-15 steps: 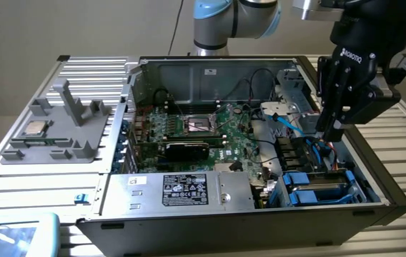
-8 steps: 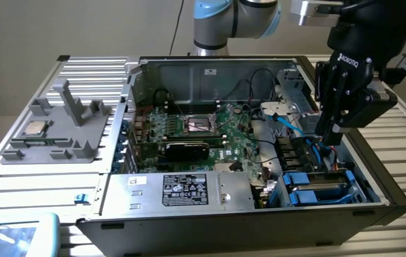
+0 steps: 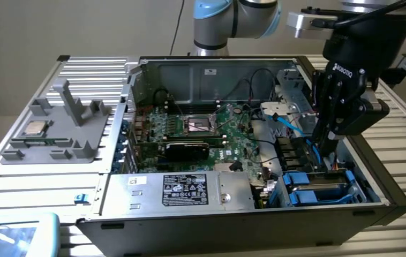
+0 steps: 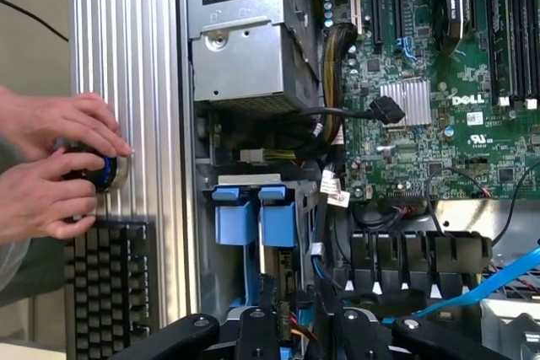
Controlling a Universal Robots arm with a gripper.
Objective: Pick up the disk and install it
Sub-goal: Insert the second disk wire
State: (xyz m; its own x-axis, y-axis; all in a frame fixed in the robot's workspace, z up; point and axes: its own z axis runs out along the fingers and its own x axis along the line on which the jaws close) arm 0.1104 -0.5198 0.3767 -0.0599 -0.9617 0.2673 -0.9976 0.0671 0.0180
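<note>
**What the frames keep from view**

The gripper (image 3: 322, 140) dips behind the drive cage at the case's (image 3: 188, 225) three o'clock side, so its fingertips are hidden and its grip cannot be told. In the wrist view, its black linkages are cut off by the picture's edge. The disk (image 3: 317, 187) shows mostly as blue frame; its label is hidden. The power supply (image 3: 188, 188) label print is too small to read. Two hands (image 4: 51, 166) cover a round blue-ringed object (image 4: 99, 173), unidentifiable. The keyboard (image 4: 110, 292) is cropped. A pale-framed screen (image 3: 14, 233) at seven o'clock is cut off.
</note>
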